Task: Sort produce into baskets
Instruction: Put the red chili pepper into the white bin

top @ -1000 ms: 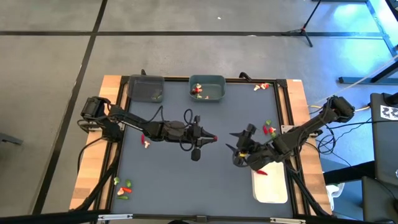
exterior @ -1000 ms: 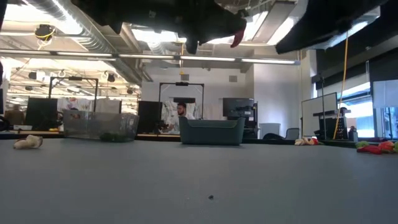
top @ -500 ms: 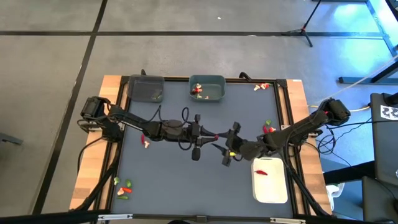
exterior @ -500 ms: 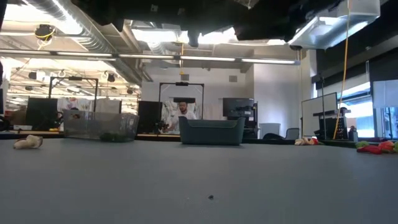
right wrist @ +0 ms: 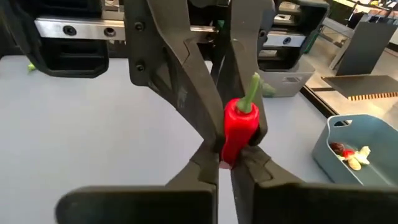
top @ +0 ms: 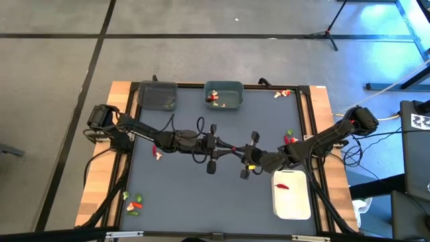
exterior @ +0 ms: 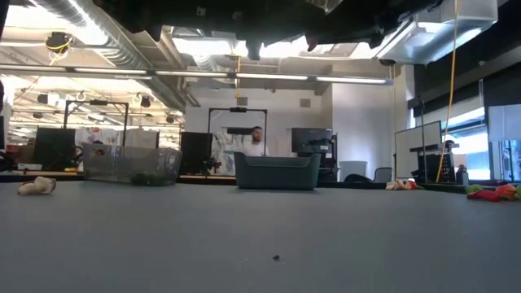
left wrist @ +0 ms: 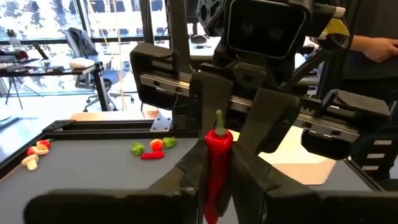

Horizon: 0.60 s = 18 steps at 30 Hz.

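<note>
The room is bright. Long ceiling lights [exterior: 244, 75] shine from above in the low view, and daylight comes through far windows [left wrist: 56, 28]. The grey worktop [top: 195, 188] looks evenly lit, with soft shadows. In the wrist views the near fingers [right wrist: 205, 168] look blurry, and bright glare shows at the upper left of the left one.

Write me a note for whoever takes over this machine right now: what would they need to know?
Left gripper and right gripper: both shut on one red chili, mid-table, above the surface.
Done: one chili lies in the white tray; the teal bin and the dark grey bin each hold some pieces.
Left: bin the held chili, then the loose pieces at the near left corner, the left edge, the far right corner and the right edge.
</note>
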Motion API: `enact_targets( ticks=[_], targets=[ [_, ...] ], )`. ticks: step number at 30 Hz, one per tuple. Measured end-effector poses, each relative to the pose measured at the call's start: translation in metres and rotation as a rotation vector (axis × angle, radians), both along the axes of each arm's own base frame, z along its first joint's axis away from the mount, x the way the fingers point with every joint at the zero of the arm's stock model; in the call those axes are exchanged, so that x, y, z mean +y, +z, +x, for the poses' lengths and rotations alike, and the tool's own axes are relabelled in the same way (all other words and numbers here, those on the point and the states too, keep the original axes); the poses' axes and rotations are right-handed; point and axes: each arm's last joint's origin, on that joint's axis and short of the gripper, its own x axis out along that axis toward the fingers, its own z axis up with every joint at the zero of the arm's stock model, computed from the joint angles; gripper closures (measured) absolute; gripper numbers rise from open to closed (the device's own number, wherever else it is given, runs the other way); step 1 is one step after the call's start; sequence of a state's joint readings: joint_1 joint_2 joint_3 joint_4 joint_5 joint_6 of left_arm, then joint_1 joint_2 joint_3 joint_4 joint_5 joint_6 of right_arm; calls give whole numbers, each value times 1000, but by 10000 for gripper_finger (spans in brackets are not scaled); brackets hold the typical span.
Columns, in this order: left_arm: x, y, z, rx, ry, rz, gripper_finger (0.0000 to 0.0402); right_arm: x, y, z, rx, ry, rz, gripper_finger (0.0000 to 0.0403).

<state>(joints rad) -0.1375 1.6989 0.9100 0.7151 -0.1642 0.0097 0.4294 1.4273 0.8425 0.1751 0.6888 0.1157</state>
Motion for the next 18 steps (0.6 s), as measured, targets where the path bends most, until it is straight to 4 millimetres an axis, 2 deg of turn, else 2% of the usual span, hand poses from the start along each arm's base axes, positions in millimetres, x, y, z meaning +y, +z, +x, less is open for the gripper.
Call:
enact_targets(
  ticks=[4, 10, 14, 18],
  targets=[
    [1, 0, 0, 0, 2, -7, 329, 0, 0, 0, 3, 5, -14, 384],
    [3, 0, 0, -2, 12, -34, 269, 0, 4, -2, -3, 10, -12, 381],
    [5, 6, -4, 26, 21, -29, 235, -3, 11, -8, 2, 18, -10, 382],
    [6, 15, -13, 74, 23, -19, 218, -6, 19, -18, 16, 36, -3, 379]
  ],
)
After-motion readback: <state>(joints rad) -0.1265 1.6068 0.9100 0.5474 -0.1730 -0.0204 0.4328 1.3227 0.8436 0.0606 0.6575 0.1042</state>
